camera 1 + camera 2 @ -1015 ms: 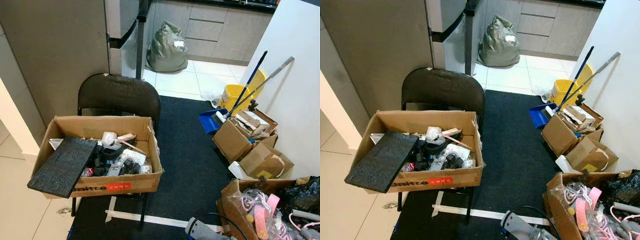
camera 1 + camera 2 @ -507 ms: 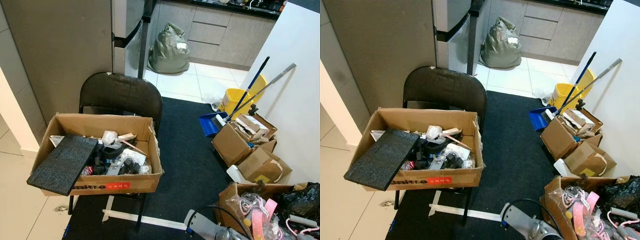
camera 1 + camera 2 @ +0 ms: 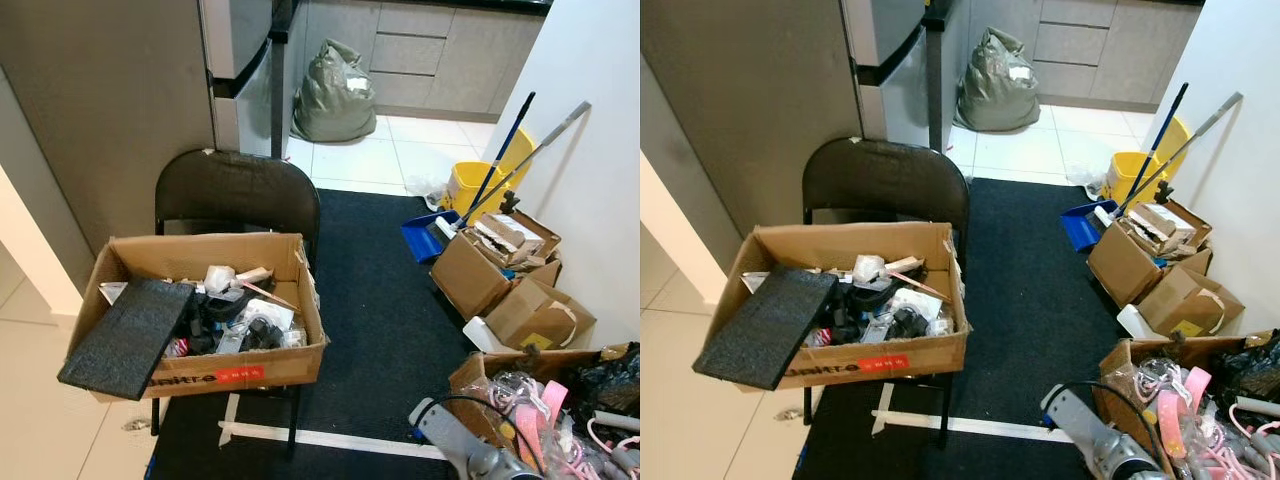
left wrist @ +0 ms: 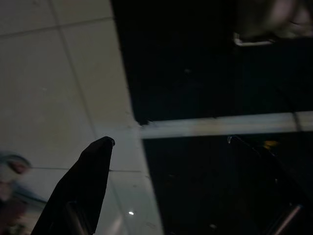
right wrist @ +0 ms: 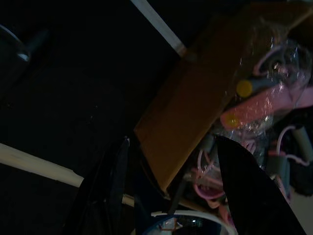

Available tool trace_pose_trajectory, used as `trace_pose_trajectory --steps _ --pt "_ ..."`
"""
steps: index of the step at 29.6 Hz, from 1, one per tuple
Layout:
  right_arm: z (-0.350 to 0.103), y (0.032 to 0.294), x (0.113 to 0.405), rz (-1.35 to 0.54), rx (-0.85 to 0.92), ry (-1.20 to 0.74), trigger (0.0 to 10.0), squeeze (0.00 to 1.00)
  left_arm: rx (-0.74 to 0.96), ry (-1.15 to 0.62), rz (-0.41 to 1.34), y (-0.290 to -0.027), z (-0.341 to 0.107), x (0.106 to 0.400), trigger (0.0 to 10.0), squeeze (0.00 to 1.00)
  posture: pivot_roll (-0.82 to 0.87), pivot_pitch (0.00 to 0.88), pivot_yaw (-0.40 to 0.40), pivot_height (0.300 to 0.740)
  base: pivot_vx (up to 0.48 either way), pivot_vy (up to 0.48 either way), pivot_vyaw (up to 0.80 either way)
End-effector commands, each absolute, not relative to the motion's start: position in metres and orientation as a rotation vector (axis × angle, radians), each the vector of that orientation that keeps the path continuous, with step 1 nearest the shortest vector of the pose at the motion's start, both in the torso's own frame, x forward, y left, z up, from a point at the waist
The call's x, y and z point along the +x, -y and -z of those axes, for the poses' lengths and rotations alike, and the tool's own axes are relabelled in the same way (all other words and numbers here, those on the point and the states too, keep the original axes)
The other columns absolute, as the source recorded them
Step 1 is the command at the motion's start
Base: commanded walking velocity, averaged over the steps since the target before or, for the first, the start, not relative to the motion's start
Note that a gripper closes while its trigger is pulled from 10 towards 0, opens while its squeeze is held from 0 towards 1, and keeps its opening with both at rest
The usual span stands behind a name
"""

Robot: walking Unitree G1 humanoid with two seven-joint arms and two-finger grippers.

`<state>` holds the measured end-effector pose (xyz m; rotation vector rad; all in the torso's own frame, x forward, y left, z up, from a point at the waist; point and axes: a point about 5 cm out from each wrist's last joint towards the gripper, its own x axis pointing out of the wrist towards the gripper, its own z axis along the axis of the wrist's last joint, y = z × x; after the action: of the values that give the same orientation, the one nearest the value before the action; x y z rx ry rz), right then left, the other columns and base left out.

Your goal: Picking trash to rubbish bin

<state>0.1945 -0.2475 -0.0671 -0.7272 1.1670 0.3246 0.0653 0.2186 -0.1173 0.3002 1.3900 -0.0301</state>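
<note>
Right wrist view has the right gripper (image 5: 171, 186) with its two black fingers spread wide apart, holding nothing, hanging over the corner of an open cardboard box of pink plastic junk (image 5: 264, 98). That box (image 3: 1160, 385) sits at the near right on the dark rug (image 3: 1030, 290). The left gripper (image 4: 171, 186) is moving over the floor tiles, fingers apart too. The trash-filled carton (image 3: 200, 305) sits on the black chair (image 3: 235, 190), well off to the left.

The silver right arm (image 3: 1095, 438) carries a looping black cable, and each claw has long black fingers (image 5: 247, 191).
</note>
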Motion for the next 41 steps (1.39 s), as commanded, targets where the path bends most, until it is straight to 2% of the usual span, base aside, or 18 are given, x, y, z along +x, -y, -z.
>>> trace_pose_trajectory --steps 1,7,9,14,15,16,18,20,22,24,25,29,32,33,36,41 --pt "0.065 0.251 0.196 -0.285 -0.697 -1.159 10.0 0.0 0.337 -1.371 0.057 -0.224 0.115 0.071 10.0 0.0 0.03 0.0 -0.025 0.74 0.0 0.0 0.0" --pt "0.065 0.251 0.195 -0.279 -0.668 -1.148 10.0 0.0 0.304 -1.372 0.022 -0.227 0.115 0.068 10.0 0.0 0.07 0.0 -0.035 0.74 0.0 0.0 0.0" --pt "0.067 0.247 0.195 -0.295 -0.662 -1.142 10.0 0.0 0.292 -1.359 0.015 -0.224 0.115 0.069 10.0 0.0 0.12 0.0 -0.068 0.74 0.0 0.0 0.0" --pt "0.069 0.24 0.194 -0.342 -0.686 -1.137 10.0 0.0 0.314 -1.347 -0.011 -0.226 0.115 0.067 10.0 0.0 0.14 0.0 -0.08 0.74 0.0 0.0 0.0" --pt "0.071 0.232 0.194 -0.399 -0.726 -1.12 10.0 0.0 0.422 -1.338 0.039 -0.232 0.114 0.066 10.0 0.0 0.15 0.0 -0.063 0.74 0.0 0.0 0.0" --pt "0.071 0.232 0.194 -0.399 -0.726 -1.12 10.0 0.0 0.422 -1.338 0.039 -0.232 0.114 0.066 10.0 0.0 0.15 0.0 -0.063 0.74 0.0 0.0 0.0" --pt "0.073 0.225 0.193 -0.438 -0.751 -1.106 10.0 0.0 0.555 -1.321 0.11 -0.239 0.112 0.068 10.0 0.0 0.15 0.0 -0.059 0.74 0.0 0.0 0.0" --pt "0.075 0.22 0.192 -0.45 -0.723 -1.102 10.0 0.0 0.768 -1.258 0.221 -0.249 0.106 0.084 10.0 0.0 0.16 0.0 -0.047 0.74 0.0 0.0 0.0" --pt "0.075 0.22 0.192 -0.45 -0.723 -1.102 10.0 0.0 0.768 -1.258 0.221 -0.249 0.106 0.084 10.0 0.0 0.16 0.0 -0.047 0.74 0.0 0.0 0.0" --pt "0.077 0.214 0.19 -0.465 -0.693 -1.109 10.0 0.0 0.931 -1.173 0.289 -0.256 0.099 0.105 10.0 0.0 0.15 0.0 -0.025 0.74 0.0 0.0 0.0" --pt "0.078 0.211 0.188 -0.482 -0.674 -1.126 10.0 0.0 0.961 -1.121 0.287 -0.255 0.094 0.12 10.0 0.0 0.15 0.0 -0.017 0.74 0.0 0.0 0.0" --pt "0.081 0.207 0.184 -0.505 -0.636 -1.151 10.0 0.0 0.851 -1.059 0.213 -0.244 0.089 0.144 10.0 0.0 0.14 0.0 -0.012 0.74 0.0 0.0 0.0" --pt "0.083 0.207 0.18 -0.485 -0.595 -1.176 10.0 0.0 0.552 -1.013 0.202 -0.204 0.093 0.155 10.0 0.0 0.12 0.004 -0.009 0.74 0.0 0.0 0.0" --pt "0.083 0.207 0.18 -0.485 -0.595 -1.176 10.0 0.0 0.552 -1.013 0.202 -0.204 0.093 0.155 10.0 0.0 0.12 0.004 -0.009 0.74 0.0 0.0 0.0" --pt "0.083 0.206 0.18 -0.475 -0.594 -1.173 10.0 0.0 0.441 -1.036 0.218 -0.183 0.1 0.146 10.0 0.0 0.09 0.01 -0.001 0.74 0.0 0.0 0.0" --pt "0.083 0.207 0.18 -0.474 -0.607 -1.173 10.0 0.0 0.388 -1.092 0.179 -0.183 0.105 0.13 10.0 0.0 0.08 0.012 0.003 0.74 0.0 0.0 0.0"
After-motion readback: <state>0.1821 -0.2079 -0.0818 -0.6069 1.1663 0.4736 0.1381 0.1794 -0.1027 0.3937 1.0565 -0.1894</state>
